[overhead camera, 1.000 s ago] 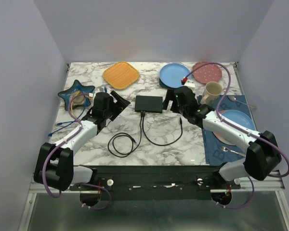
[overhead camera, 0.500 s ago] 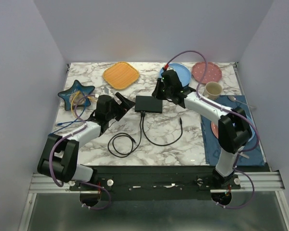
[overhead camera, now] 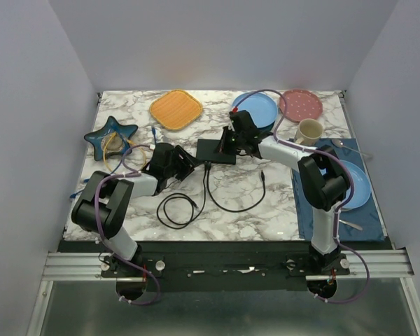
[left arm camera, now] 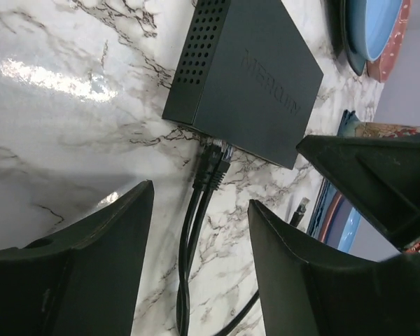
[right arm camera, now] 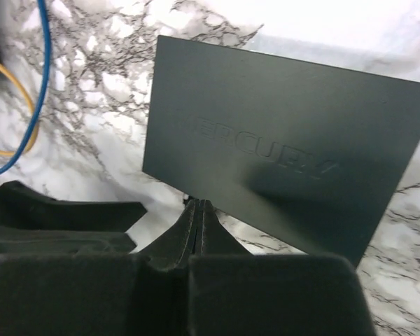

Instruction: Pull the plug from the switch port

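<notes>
Plug [left arm camera: 211, 164] in switch [left arm camera: 252, 77], right fingers [right arm camera: 126, 294] — seemingly — closed

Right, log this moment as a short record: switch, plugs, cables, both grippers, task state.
switch: flat matte-black box, lying mid-way across the marble table
plugs: two, black, seated side by side in the switch's near edge
cables: black, running from the plugs toward the near side of the table
left gripper: open, aimed at the plugs, not touching them
right gripper: shut, tip at the switch's edge, contact unclear
task state: plug not yet pulled
</notes>
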Controlling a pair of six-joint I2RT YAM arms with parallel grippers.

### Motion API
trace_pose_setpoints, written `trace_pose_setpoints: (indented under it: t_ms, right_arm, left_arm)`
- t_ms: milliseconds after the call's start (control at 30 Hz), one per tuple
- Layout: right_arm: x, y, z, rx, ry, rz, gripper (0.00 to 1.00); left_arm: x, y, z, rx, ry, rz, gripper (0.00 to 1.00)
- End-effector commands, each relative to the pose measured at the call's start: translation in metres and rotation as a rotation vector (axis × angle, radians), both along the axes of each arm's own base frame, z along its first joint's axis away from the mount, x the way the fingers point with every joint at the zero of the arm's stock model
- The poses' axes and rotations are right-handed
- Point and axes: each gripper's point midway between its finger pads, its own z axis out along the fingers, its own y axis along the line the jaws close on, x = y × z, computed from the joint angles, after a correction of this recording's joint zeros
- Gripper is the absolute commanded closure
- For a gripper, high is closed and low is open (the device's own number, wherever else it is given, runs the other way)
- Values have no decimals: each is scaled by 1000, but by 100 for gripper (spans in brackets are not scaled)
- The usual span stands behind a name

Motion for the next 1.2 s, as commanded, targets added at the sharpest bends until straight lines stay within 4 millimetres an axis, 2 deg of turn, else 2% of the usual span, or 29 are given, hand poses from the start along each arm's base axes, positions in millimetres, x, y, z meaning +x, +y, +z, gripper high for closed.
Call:
trace_pose_setpoints:
  t_ms: [0, 67, 100, 167, 200, 233, 267, 300, 367, 667, 967, 1167]
  right_arm:
    - [0, 12, -4, 142, 59, 7, 99]
    - [-1, 12, -8, 175, 86, 13, 99]
    - [1, 13, -9, 204, 88, 6, 99]
    - [1, 14, -8, 259, 100, 21, 99]
    - [-1, 15, -11, 279, 121, 18, 99]
    - [-2, 15, -13, 296, 133, 25, 99]
    - [-2, 17, -9, 332, 130, 43, 99]
    - [-2, 17, -11, 347, 138, 45, 99]
    - [-3, 18, -11, 368, 136, 52, 99]
    - [-4, 19, -26, 366, 171, 47, 99]
    - [-1, 18, -32, 348, 192, 26, 99]
    - [-1, 17, -34, 341, 196, 21, 99]
  left_arm:
    - [20, -11, 16, -75, -62, -4, 37]
    - [21, -11, 9, -81, -50, -1, 38]
    - [24, -13, 11, -94, -65, -7, 38]
    - [27, -13, 0, -105, -49, -17, 38]
    - [30, -17, 5, -139, -75, -39, 37]
    - [28, -14, -6, -169, -45, -22, 37]
    - [28, -14, -6, -199, -52, -22, 37]
    - [33, -15, 3, -235, -101, -25, 37]
    - [30, -16, -6, -272, -78, -26, 37]
    - [30, -16, -12, -257, -81, -23, 40]
    - [12, -20, -28, -226, -46, 3, 43]
    - [12, -26, -31, -250, -32, 11, 43]
